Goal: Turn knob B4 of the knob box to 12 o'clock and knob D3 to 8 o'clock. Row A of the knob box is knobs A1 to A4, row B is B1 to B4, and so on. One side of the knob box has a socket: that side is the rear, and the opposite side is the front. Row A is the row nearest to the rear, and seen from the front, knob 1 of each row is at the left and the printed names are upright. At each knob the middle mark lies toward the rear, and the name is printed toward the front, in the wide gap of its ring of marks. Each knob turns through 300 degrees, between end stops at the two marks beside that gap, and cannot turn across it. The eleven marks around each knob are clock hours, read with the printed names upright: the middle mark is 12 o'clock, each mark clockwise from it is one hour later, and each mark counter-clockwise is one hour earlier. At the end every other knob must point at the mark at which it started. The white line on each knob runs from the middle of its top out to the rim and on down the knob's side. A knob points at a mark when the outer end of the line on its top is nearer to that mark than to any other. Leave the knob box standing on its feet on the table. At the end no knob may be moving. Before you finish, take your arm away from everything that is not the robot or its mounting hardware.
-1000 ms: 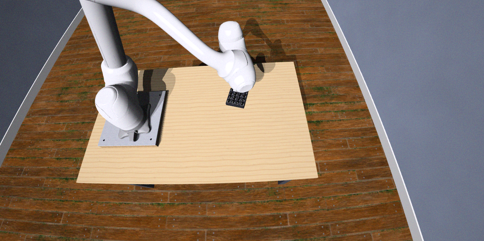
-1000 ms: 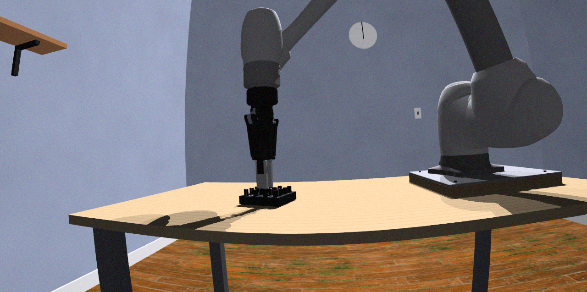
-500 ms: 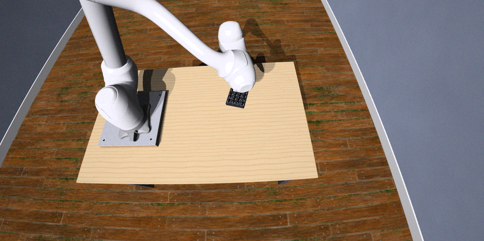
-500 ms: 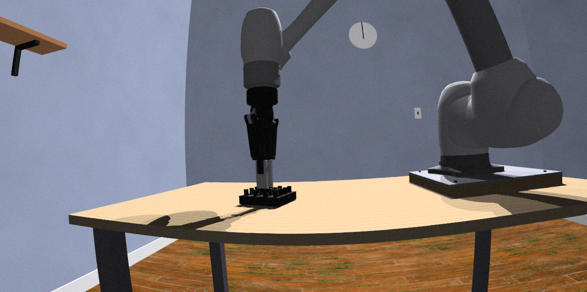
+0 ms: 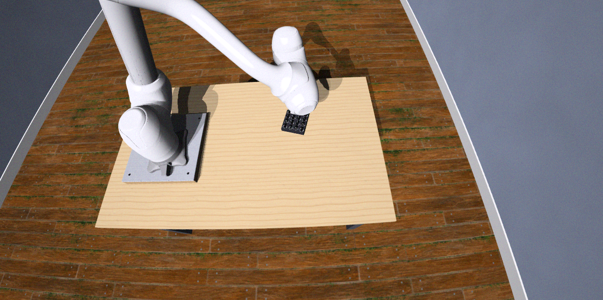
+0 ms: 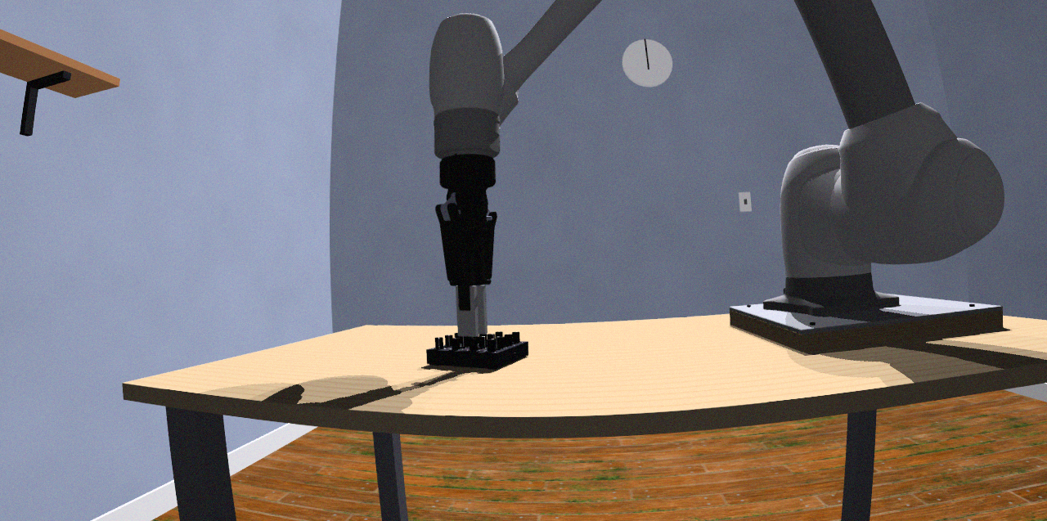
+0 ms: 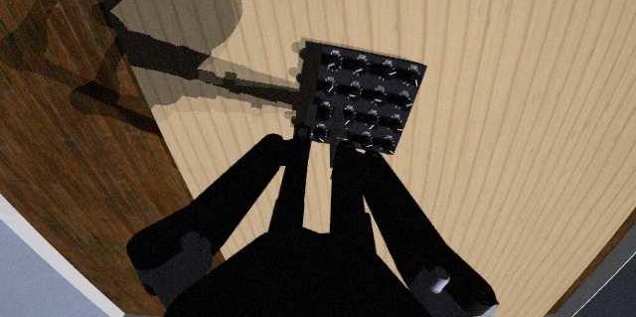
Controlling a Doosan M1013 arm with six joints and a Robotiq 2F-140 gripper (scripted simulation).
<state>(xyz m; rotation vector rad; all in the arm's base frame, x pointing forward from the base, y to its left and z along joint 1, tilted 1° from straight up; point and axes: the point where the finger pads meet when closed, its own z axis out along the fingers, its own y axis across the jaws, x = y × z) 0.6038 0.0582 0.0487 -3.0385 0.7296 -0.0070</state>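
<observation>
the box [image 5: 295,124] [image 6: 477,357] [image 7: 343,76] stands on the table [image 5: 253,171] [image 6: 622,389] [image 7: 497,59]. in the top view it lies beyond the middle of the table, toward the far long edge, well apart from the base plate [image 5: 189,176] [image 6: 775,325]. its top carries knobs in a four-by-four grid; short white lines show on several of them in the wrist view. the printed names are too small to read, so b4, d3 and their settings cannot be identified.

the gripper [image 6: 472,334] [image 7: 323,117] points straight down, fingertips low among the knobs. the fingers are open by a narrow gap, with a strip of table visible between them in the wrist view. no firm grip on any knob is shown; contact between fingertips and knobs cannot be determined. in the top view, the end of the arm [image 5: 219,36] [image 6: 466,64] overlaps one edge of the box and hides the gripper.

the base plate carries the arm and lies flat at one end of the table. a round clock [image 6: 658,72] and a switch [image 6: 744,201] are on the wall behind; a shelf [image 6: 69,71] projects at the left of the exterior view.
</observation>
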